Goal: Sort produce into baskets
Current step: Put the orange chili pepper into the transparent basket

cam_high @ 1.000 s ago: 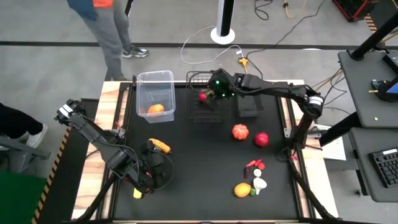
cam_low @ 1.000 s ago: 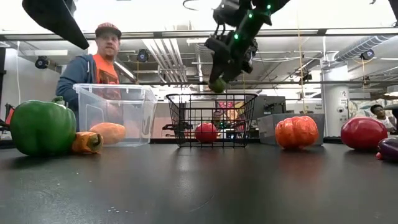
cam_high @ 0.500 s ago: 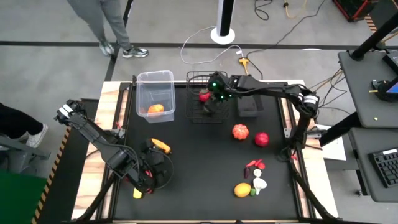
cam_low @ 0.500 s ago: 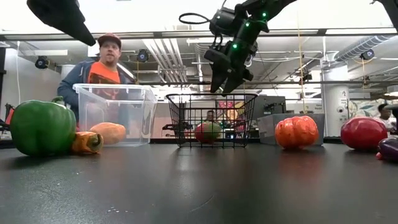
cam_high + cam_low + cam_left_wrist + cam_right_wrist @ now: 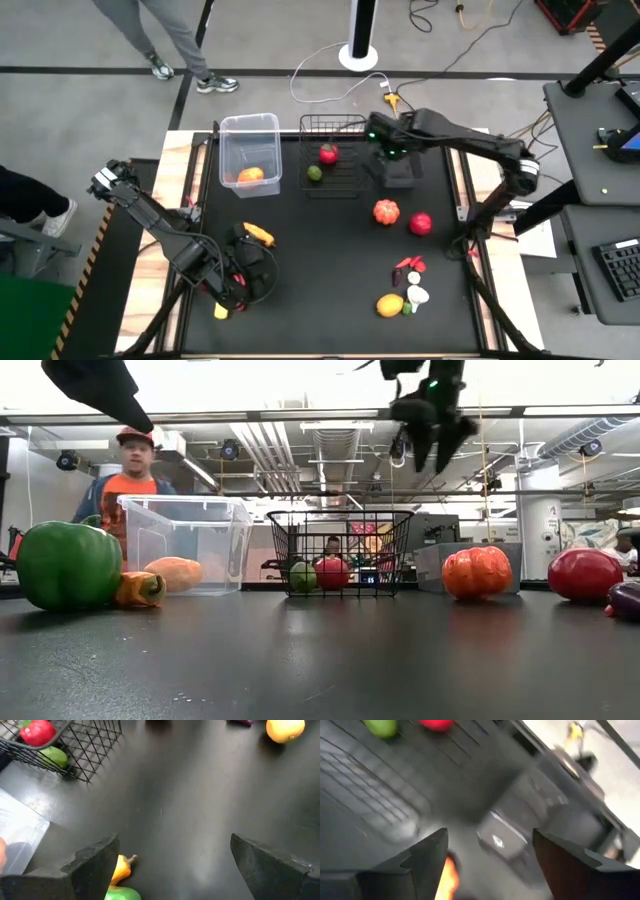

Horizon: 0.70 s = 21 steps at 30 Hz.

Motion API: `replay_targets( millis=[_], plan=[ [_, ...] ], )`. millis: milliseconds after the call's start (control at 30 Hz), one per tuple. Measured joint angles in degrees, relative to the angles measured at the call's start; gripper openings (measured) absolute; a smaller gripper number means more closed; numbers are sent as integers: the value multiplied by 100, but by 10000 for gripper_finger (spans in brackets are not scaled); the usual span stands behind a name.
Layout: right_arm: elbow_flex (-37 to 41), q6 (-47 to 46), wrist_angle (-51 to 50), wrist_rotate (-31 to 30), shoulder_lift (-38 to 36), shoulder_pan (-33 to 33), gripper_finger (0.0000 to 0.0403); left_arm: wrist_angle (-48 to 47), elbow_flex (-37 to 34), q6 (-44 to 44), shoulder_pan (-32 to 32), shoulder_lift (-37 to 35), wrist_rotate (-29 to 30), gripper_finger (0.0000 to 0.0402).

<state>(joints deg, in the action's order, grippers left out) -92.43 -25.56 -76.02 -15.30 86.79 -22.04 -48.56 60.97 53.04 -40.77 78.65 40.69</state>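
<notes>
Right gripper [image 5: 381, 150]: raised above the desk at the far side, over the gap between the black wire-mesh basket and the smoky bin; its fingers [image 5: 425, 857] stand apart with nothing between them.
Left gripper [image 5: 243, 268]: low at the near left of the desk, fingers [image 5: 95, 865] spread wide and empty, beside a yellow-orange pepper and a green pepper.
Black wire-mesh basket [image 5: 345, 185]: far centre of the desk, holding a red fruit [image 5: 328, 153] and a small green fruit [image 5: 314, 173] that lie close together.
Smoky bin [image 5: 400, 175]: just right of the wire basket, partly under the right arm; its contents cannot be made out.
Clear plastic tub [image 5: 248, 125]: left of the wire basket, with one orange piece [image 5: 250, 175] inside.
Yellow-orange pepper [image 5: 259, 234]: on the desk near the tub, just far of the left gripper.
Green pepper [image 5: 68, 565]: at the left edge in the low view, touching the yellow-orange pepper.
Orange tomato [image 5: 386, 211]: on the desk, near and right of the wire basket.
Red produce [image 5: 421, 223]: just right of the orange tomato.
Near-right cluster [image 5: 405, 291]: small red, white, green and yellow-orange pieces [image 5: 390, 305] grouped close together.
Desk [image 5: 320, 280]: black top.
Person [image 5: 122, 470]: stands beyond the tub in the low view, wearing an orange shirt and a cap.
</notes>
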Motion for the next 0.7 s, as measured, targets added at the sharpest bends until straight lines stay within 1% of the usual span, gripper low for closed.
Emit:
replay_targets(
  millis=[100, 267, 333, 400, 533, 633, 700],
  plan=[
    [233, -349, -287, -136, -307, 7, 258, 9, 0, 0, 0, 0, 122, 361],
    [773, -583, -182, -144, -644, 146, 240, 11, 0, 0, 0, 0, 142, 361],
    [1024, -711, -98, -202, -721, 166, 235, 13, 0, 0, 0, 0, 140, 361],
    [1299, -828, -84, -406, -762, 155, 229, 13, 0, 0, 0, 0, 139, 361],
    [1815, -840, -74, -457, -782, 150, 219, 51, 0, 1, 0, 0, 136, 361],
    [1945, -1092, -30, -622, -909, 280, 214, 81, 0, 2, 0, 0, 114, 361],
    [1962, -1219, 68, -844, -1080, 527, 212, 132, 0, 7, 0, 0, -11, 361]
  ],
)
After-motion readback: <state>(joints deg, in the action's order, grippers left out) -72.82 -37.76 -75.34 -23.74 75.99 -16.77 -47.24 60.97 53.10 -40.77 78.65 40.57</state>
